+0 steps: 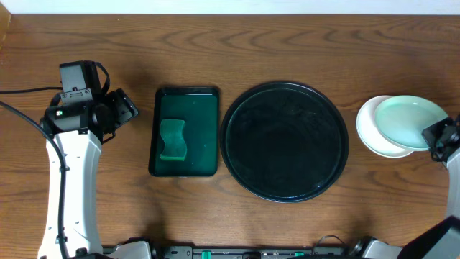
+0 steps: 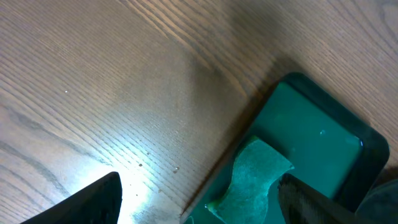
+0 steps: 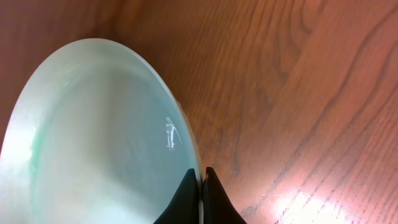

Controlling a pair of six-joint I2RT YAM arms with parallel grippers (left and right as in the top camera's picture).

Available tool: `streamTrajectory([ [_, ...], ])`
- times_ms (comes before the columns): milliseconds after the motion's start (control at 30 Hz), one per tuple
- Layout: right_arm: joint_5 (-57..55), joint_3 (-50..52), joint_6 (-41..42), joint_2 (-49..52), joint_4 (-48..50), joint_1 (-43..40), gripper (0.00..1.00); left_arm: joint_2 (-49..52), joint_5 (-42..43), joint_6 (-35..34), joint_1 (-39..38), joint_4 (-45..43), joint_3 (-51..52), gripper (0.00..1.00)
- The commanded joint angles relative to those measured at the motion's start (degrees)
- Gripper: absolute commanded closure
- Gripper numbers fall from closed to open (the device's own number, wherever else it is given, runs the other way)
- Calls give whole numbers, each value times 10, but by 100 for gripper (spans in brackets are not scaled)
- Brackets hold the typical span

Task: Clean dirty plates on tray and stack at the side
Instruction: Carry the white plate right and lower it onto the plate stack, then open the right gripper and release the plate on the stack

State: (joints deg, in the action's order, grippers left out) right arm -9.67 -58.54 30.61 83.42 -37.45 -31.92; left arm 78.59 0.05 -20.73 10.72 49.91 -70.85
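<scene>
The black round tray point(image 1: 284, 188) holds no plates. To its right, a pale mint plate point(image 1: 410, 119) lies over a white plate point(image 1: 374, 133) on the wood. My right gripper point(image 1: 435, 138) is shut on the mint plate's right rim. In the right wrist view the fingertips point(image 3: 201, 173) pinch that rim, and the plate point(image 3: 99, 137) shows a faint green tint at its left edge. My left gripper point(image 1: 126, 108) is open above the table, left of the green tray. Its fingers point(image 2: 93, 199) hang clear of the tray's edge with nothing held.
A dark green rectangular tray point(image 1: 205, 129) sits between my left arm and the round tray, with a green sponge point(image 1: 172, 139) in it. The sponge point(image 2: 252, 180) and that tray point(image 2: 317, 137) also show in the left wrist view. Bare wood lies behind the trays.
</scene>
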Motion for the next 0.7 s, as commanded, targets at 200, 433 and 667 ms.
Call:
streamTrajectory([
  [200, 10, 5, 18, 67, 11, -2, 99, -2, -1, 3, 2, 2, -7, 20],
  [433, 45, 5, 16, 113, 31, -2, 99, -2, -1, 3, 2, 2, -7, 20],
  [667, 78, 5, -29, 127, 32, 2, 54, -2, -1, 3, 2, 2, -7, 20],
])
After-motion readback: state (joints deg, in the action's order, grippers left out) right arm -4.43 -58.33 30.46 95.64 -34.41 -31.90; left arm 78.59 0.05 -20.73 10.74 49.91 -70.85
